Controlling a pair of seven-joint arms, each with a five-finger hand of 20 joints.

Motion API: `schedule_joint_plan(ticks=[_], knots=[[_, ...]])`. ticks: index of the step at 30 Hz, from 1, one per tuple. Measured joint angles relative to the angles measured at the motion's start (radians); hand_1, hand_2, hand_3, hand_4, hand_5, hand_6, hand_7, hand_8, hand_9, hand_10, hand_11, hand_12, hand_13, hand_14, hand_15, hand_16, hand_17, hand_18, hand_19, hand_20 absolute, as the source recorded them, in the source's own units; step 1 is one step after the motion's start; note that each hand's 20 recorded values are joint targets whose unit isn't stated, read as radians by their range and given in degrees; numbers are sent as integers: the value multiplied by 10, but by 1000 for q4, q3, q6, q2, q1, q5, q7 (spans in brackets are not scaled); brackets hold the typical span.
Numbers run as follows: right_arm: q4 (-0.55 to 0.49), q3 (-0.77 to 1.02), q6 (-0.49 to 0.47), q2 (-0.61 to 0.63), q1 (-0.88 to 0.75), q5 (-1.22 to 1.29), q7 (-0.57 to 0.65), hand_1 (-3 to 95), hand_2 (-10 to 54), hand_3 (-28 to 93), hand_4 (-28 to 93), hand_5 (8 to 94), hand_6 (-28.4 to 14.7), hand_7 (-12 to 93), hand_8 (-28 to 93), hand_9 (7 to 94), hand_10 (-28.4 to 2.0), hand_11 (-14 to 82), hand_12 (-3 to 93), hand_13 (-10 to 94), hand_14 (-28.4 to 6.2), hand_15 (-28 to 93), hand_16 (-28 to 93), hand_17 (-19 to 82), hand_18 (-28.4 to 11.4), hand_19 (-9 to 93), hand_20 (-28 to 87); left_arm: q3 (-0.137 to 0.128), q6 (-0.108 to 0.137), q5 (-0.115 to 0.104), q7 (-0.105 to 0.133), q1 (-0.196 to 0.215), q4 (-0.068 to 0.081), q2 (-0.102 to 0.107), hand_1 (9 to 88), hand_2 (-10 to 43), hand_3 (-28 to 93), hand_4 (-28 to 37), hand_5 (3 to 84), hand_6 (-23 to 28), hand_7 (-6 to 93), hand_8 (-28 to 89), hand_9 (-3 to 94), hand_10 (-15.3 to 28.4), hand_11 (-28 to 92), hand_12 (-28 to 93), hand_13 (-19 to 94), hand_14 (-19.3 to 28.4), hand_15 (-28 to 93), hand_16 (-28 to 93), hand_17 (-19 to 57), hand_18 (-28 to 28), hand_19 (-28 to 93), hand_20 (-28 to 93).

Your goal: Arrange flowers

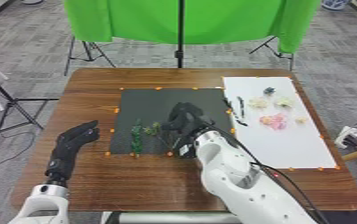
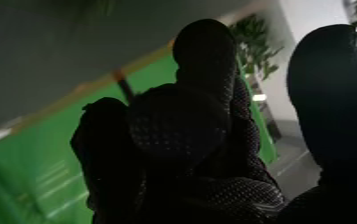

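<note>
Flowers (image 1: 275,121): pink and pale blooms were laid out on the white sheet (image 1: 290,150), right of the frame
Green sprig (image 1: 136,139): was set on the dark mat (image 1: 143,105), left of centre
Right hand (image 1: 188,122): was held over the mat, mid-frame; whether apart or clamped could not be told
Left hand (image 1: 72,139): was held relaxed, slightly curved, at left

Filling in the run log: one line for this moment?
right hand: over black mat | left hand: left of mat | greenery: on mat | pink flower: on white sheet
</note>
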Motion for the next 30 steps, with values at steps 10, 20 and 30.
schedule_joint_plan(ticks=[10,20,30], knots=[[-11,214,-131,78,29,-56,169,288,-95,602,-240,628,-58,92,-71,861,-127,403,273,930,-27,558,344,685,-99,932,511,-6,0,-2,0,12,-3,-1,286,-39,664,-206,448,48,119,-61,428,136,213,121,310,184,331,-17,17,146,172,221],[149,238,-234,131,105,-81,194,269,-95,579,-261,664,-77,90,-64,863,-134,411,273,933,-27,563,337,693,-91,932,512,-8,0,-1,0,16,-5,-3,287,-39,662,-204,448,49,120,-61,428,135,214,121,310,184,332,-16,17,146,172,221],[187,238,-273,116,100,-93,217,293,-95,543,-266,731,-85,115,-56,883,-137,417,261,937,-24,581,289,731,-58,932,399,-7,-6,0,-2,16,-5,-5,289,-40,661,-203,449,49,120,-61,428,135,214,121,309,185,330,-17,17,146,172,221]])
